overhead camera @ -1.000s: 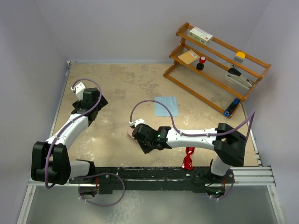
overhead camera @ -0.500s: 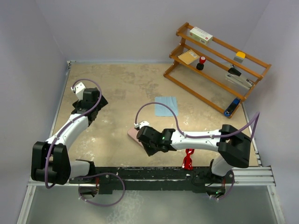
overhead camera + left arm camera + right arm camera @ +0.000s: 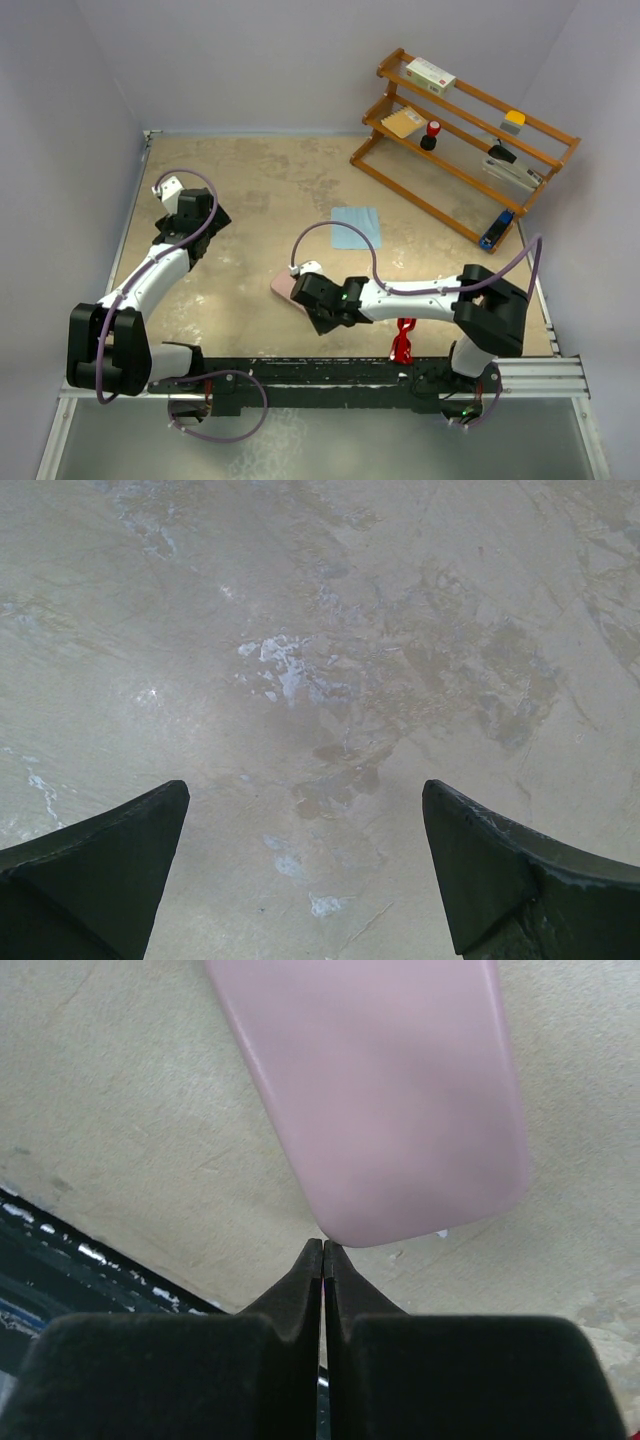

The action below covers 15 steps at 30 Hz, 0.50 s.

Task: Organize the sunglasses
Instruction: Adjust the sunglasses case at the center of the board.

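Note:
The red sunglasses (image 3: 403,340) lie at the table's front edge, beside my right arm's base, away from both grippers. The pale pink case (image 3: 283,287) lies closed on the table left of centre; in the right wrist view the case (image 3: 380,1090) fills the upper half. My right gripper (image 3: 301,298) is shut and empty, and its fingertips (image 3: 323,1245) meet at the case's near rounded corner, touching or almost touching it. My left gripper (image 3: 212,222) is open and empty over bare table (image 3: 320,680) at the far left.
A light blue cloth (image 3: 356,227) lies flat behind the case. A wooden rack (image 3: 460,150) with small items stands at the back right. The black rail (image 3: 330,375) runs along the front edge and shows at the lower left of the right wrist view (image 3: 60,1250).
My right gripper has drawn back slightly to the right, so more of the pink case shows at its left. The left arm has not moved.

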Available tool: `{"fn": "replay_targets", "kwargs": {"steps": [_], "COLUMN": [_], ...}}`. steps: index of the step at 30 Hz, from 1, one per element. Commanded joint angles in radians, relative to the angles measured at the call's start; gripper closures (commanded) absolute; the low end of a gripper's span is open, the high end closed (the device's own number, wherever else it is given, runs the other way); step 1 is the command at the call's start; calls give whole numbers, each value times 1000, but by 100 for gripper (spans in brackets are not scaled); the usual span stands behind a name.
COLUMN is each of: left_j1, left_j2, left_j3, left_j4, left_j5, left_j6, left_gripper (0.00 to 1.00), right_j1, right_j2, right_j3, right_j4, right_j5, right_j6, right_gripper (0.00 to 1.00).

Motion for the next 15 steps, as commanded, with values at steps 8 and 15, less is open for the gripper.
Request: {"fn": "replay_targets", "kwargs": {"steps": [8,15], "left_j1": [2,2], "left_j2": [-14,-16], "left_j3": [0,1], "left_j4": [6,3], "left_j5": [7,5], "left_j6": [-2,1], "left_gripper": [3,3], "right_j1": [-110,-209], "right_j2": [45,125], "right_j3": [41,154], "right_j4": [29,68], "right_j5": [114,102], "right_j6": [35,-49], "right_gripper": [100,100]}}
